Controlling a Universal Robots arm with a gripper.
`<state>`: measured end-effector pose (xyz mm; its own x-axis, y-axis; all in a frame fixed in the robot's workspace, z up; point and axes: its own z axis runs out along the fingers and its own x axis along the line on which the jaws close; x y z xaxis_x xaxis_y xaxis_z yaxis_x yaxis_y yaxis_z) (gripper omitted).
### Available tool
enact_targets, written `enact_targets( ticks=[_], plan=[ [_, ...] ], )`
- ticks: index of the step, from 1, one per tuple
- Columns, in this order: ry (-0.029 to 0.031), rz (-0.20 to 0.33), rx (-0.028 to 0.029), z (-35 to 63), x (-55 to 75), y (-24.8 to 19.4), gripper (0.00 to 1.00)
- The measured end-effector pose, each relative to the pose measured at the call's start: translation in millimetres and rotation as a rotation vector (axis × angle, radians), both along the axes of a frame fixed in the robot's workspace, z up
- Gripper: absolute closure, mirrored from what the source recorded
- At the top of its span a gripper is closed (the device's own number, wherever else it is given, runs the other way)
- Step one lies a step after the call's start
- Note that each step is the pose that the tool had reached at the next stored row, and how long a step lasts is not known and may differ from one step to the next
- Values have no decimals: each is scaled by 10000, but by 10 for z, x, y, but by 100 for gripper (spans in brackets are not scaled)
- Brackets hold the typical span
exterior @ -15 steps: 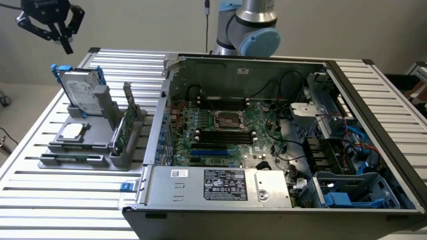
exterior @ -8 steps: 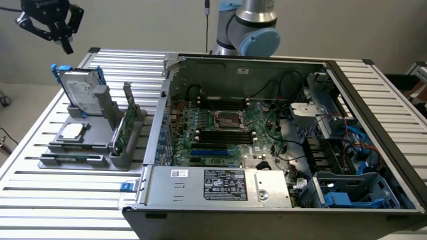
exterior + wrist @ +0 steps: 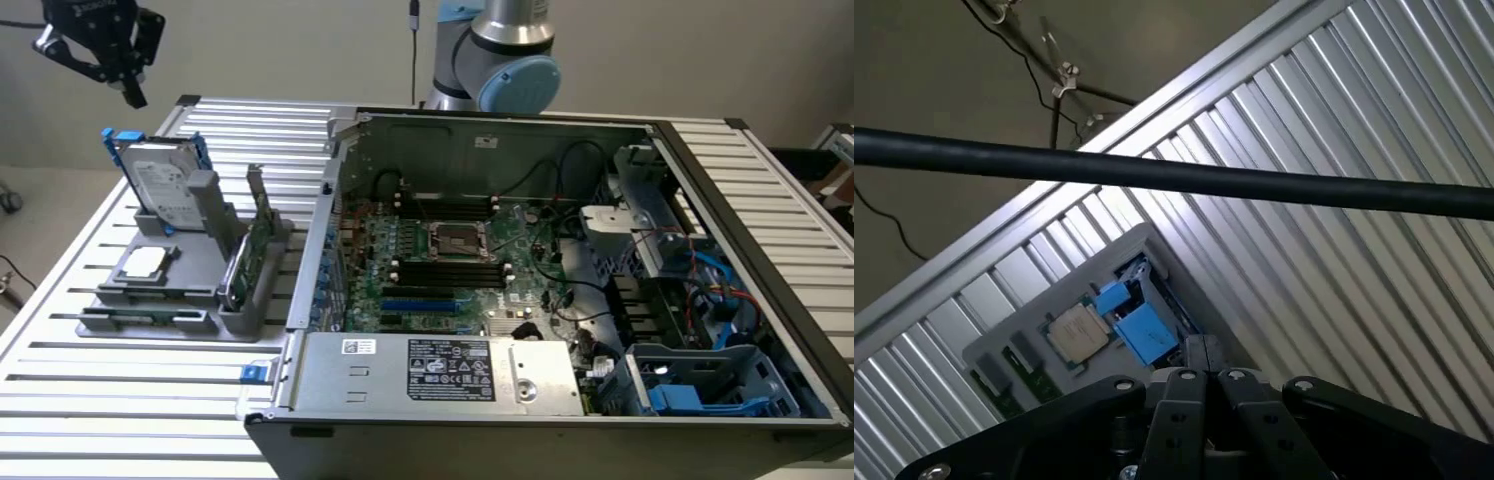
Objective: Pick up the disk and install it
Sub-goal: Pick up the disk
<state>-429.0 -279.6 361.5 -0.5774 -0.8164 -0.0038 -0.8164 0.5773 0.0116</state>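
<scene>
1. I see the gripper [image 3: 132, 96] hanging in the air at the exterior view's upper left, above the far corner of the slatted metal table [image 3: 134, 400] and touching nothing.
2. In the wrist view the gripper's [image 3: 1204, 356] two fingers [image 3: 1196, 352] are pressed together with nothing between them.
3. The disk [image 3: 162, 182] stands upright on its edge in the grey holder [image 3: 160, 322] on the table, leaning slightly, its white label facing the camera and its blue carrier showing along the top and side edges.
4. The disk sits below the gripper and well apart from it.
5. From the wrist camera I look down on the disk's [image 3: 1141, 324] blue carrier edge, with the holder [image 3: 994, 350] around it and the table's [image 3: 1354, 290] slats running past.
6. A square silver chip [image 3: 144, 262] lies flat in the holder just in front of the disk; in the wrist view the chip [image 3: 1076, 335] sits right beside the blue carrier.
7. A thin green circuit card [image 3: 254, 245] stands on edge in the holder, on the side nearer the computer case [image 3: 481, 140].
8. The case lies open on the table to the exterior view's right of the holder, motherboard [image 3: 454, 260] exposed.
9. A black cable [image 3: 1174, 178] crosses the wrist view close to the lens.
</scene>
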Motion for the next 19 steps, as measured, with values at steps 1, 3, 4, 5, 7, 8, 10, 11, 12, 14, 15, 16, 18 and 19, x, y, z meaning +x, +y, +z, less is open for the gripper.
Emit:
enact_targets(
  ticks=[1,3,4,5,7,8,10,11,12,14,15,16,18,19],
  plan=[
    [1,152,0,-1,0,0,89],
    [1,429,-1,-4,-1,-1,89],
    [1,570,-1,-6,-2,-1,89],
    [-2,672,0,-9,-4,-2,89],
    [-2,844,0,-15,-10,-4,89],
    [1,901,-1,-18,-16,-6,89],
    [-1,968,0,-27,-31,-7,89],
    [0,987,-1,-33,-40,-8,89],
    [0,1006,-2,-37,-47,-11,89],
    [0,1042,-8,-43,-59,-15,89],
    [3,1067,-12,-46,-61,-17,89],
    [7,1117,-13,-49,-62,-18,89],
    [25,1290,-17,-55,-62,-19,89],
    [31,1413,-19,-59,-62,-19,89]
  ],
)
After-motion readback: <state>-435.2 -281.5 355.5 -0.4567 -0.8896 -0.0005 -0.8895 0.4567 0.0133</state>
